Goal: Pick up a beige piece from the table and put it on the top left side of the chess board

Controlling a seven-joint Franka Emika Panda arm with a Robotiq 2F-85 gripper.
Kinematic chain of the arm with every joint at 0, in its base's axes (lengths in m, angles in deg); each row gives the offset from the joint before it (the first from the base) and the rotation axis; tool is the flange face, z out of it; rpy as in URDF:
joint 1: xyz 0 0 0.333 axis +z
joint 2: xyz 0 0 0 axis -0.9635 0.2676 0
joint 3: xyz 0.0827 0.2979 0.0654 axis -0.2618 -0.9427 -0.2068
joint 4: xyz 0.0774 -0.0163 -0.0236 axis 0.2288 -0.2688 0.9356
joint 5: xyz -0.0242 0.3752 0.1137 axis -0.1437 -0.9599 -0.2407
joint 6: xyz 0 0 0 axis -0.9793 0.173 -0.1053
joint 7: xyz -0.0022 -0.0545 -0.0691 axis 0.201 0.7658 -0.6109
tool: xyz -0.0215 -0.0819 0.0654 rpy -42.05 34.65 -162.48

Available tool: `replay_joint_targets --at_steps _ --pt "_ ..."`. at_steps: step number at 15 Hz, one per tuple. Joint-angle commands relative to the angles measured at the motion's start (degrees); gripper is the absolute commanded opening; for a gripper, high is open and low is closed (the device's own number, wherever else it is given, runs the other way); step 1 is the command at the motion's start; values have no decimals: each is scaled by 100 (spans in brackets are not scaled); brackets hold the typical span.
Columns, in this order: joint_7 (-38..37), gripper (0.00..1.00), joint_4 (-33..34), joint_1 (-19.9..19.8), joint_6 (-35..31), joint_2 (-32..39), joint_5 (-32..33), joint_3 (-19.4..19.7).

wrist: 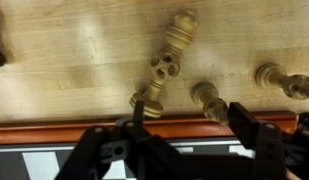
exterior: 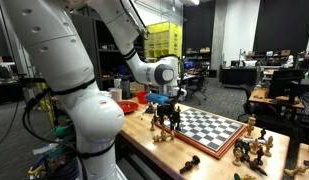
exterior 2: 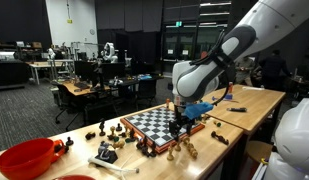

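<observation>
Pale tan wood, smooth and lightly grained, forms the long counter (exterior: 154, 156) (exterior 2: 246, 104) (wrist: 74, 60) that carries everything. Above it curves the arm (exterior: 64, 60) (exterior 2: 244, 40), a chain of rounded, glossy white shells.

The chess board (exterior: 209, 128) (exterior 2: 154, 122) lies flat on the counter: a large square of dark and white checks inside a thick reddish-brown wooden rim. In the wrist view that rim (wrist: 54, 128) runs as a straight band across the picture.

A shiny red bowl (exterior 2: 29, 157) with a round lip sits well away from the board, towards one end of the counter.

The black hand (exterior: 172, 112) (exterior 2: 179, 122) (wrist: 184, 125) hangs low over the board's edge. Its angular fingers (wrist: 249, 130) are spread apart and nothing is gripped between them.

The beige piece (wrist: 166, 62) is on the bare counter just outside the rim, lying on its side at a slant. It is turned pale wood, ribbed along its length, with a knobbed crown at one end and a wider foot near the rim. Two smaller beige pieces (wrist: 209, 100) stand beside it, upright and apart from each other. In both exterior views, pale shapes (exterior: 162, 137) (exterior 2: 184, 150) show on the counter below the hand, too small to make out in detail.

Dark pieces (exterior: 249, 150) stand bunched beyond the far corner of the board.
</observation>
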Motion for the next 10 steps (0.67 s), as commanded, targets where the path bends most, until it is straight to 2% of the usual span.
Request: replay_joint_targets --at_steps 1,7,8,9,10 --pt "-158 52 4 23 -67 114 103 -79" --pt "-140 6 9 90 -66 190 109 -140" --pt "-95 1 16 122 -43 150 83 -140" --pt "-42 6 24 159 -19 97 39 -138" --pt "-14 6 -62 196 -24 -40 30 -146"
